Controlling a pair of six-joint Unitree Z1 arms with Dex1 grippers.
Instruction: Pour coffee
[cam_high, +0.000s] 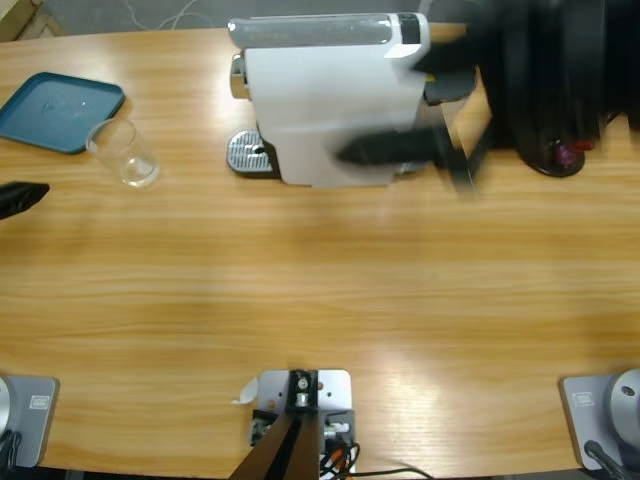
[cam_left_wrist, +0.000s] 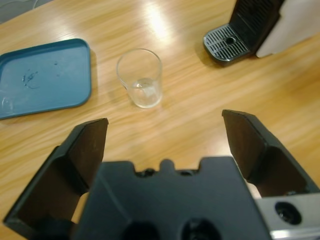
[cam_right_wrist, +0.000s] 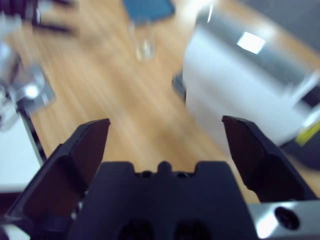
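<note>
Left gripper (cam_left_wrist: 165, 132) spread wide, empty, over bare table (cam_high: 330, 290) short of glass (cam_left_wrist: 140, 77). Right gripper (cam_right_wrist: 165, 135) likewise agape, empty, beside machine (cam_high: 320, 100). Coffee not discernible. Tray (cam_high: 55, 110) at far left edge. No legible writing.

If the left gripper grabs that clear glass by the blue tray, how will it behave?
The glass looks thin-walled and nearly empty, so probably light and fragile under a hard squeeze. Its smooth sides may slip between the left gripper's open jaws. It is tall for its base, so a sideways nudge could tip it.
</note>
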